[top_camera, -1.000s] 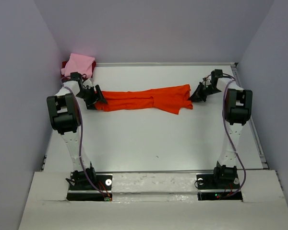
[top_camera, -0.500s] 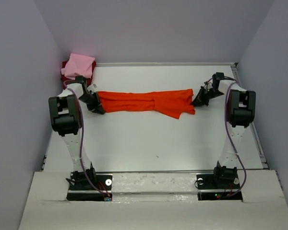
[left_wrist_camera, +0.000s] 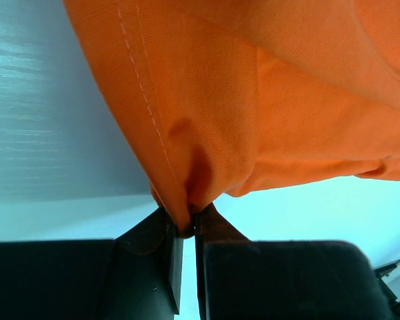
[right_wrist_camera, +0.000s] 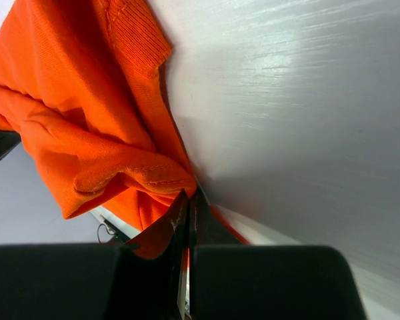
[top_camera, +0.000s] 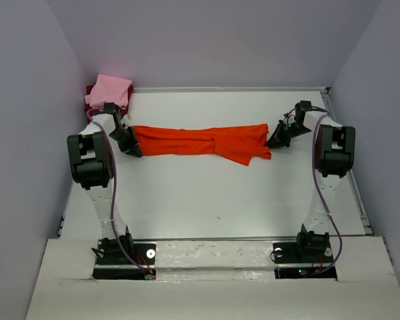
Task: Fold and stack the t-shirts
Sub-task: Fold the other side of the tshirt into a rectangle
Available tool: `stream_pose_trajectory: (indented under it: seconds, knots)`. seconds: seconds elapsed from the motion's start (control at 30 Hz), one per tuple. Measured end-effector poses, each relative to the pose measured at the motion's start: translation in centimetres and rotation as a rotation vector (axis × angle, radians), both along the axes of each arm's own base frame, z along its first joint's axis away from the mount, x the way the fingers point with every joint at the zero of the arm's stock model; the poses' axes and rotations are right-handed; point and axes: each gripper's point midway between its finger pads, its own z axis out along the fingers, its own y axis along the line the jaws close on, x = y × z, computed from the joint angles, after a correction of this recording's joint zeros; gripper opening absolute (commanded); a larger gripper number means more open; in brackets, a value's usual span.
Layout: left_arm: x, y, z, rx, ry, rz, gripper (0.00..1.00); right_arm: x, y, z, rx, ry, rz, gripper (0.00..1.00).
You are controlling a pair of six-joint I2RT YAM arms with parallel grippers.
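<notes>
Both claws are pinched down on cloth: the left claw (left_wrist_camera: 187, 230) has its jaws drawn almost together on a gathered bunch at the left end of the orange shirt (top_camera: 200, 141), and the right claw (right_wrist_camera: 190, 200) is closed fully on a folded hem at the right end, with no gap showing between the fingers. From above, the shirt is pulled into a long, narrow band running left to right across the far half of the table (top_camera: 207, 200), with the left claw (top_camera: 129, 145) and right claw (top_camera: 278, 138) at its two ends. It looks to lie on the surface or just above it, though the overhead view is too flat to say which. The pink shirt (top_camera: 110, 89) sits folded in the far left corner on top of the dark red shirt (top_camera: 91, 91), so this appears to be the last garment, at the stage of being stretched out before its fold. The next move likely calls for both arms to travel together, holding even tension so that neither pinch slips, then bringing one end over toward the other to halve the band.
</notes>
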Motion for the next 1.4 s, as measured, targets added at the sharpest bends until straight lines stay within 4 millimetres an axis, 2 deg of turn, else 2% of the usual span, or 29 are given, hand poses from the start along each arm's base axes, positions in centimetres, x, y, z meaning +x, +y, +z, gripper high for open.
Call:
stream_pose_trajectory:
  seconds: [0.2,0.37,0.47,0.73,1.2,1.4]
  knots:
    - [0.2,0.7,-0.2,0.041,0.002,0.020,0.00,0.0,0.0,0.0,0.000,0.001,-0.001,0.00]
    - [0.5,1.0,0.1,0.059,-0.011,0.043,0.00,0.0,-0.1,0.0,0.000,0.001,-0.001,0.00]
    - [0.4,1.0,0.9,0.064,-0.035,0.058,0.00,-0.9,-0.2,-0.1,-0.008,0.014,-0.003,0.00]
    - [-2.3,0.0,2.9,0.050,-0.050,0.085,0.00,-3.8,-0.4,-0.2,-0.036,0.058,-0.006,0.00]
    - [-8.7,-3.8,2.5,0.003,0.014,0.047,0.00,-8.8,-1.9,0.2,-0.149,0.111,-0.011,0.00]
    - [-9.5,-3.9,2.8,0.001,0.006,0.061,0.00,-10.2,-2.4,0.9,-0.193,0.116,-0.014,0.00]
